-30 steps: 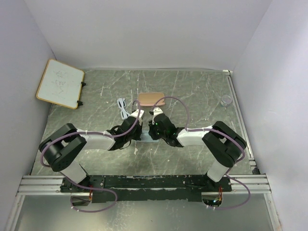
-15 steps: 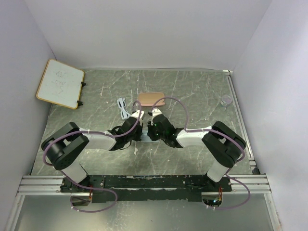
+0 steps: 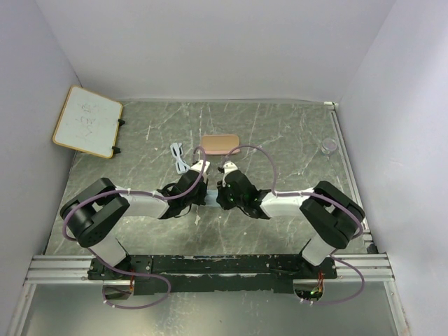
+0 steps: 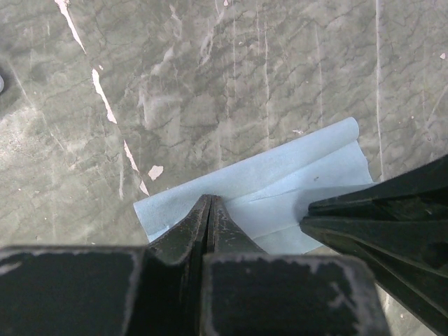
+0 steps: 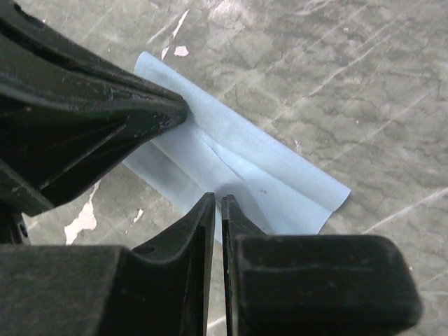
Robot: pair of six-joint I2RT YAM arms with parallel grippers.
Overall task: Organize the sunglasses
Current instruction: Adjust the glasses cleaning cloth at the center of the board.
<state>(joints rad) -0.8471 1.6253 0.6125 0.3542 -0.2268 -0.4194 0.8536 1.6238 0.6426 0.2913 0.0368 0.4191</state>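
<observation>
A pale blue cloth (image 4: pixel 294 189), folded over, lies flat on the grey marbled table between my two grippers; only a sliver of it (image 3: pixel 212 201) shows in the top view. My left gripper (image 4: pixel 208 199) is shut, its tips resting on the cloth's left part. My right gripper (image 5: pixel 218 199) is shut to a hairline gap, its tips down on the cloth (image 5: pixel 245 168). The grippers face each other, tips a short way apart. The whitish sunglasses (image 3: pixel 179 156) lie behind the left gripper. The pink case (image 3: pixel 219 143) lies to their right.
A white board (image 3: pixel 87 120) leans at the far left wall. A small clear cup (image 3: pixel 329 145) stands at the far right. Walls close in the table on three sides. A metal rail (image 3: pixel 210 266) runs along the near edge.
The right arm has shifted slightly, its wrist moving a little toward the near edge. The left gripper has stayed on the cloth.
</observation>
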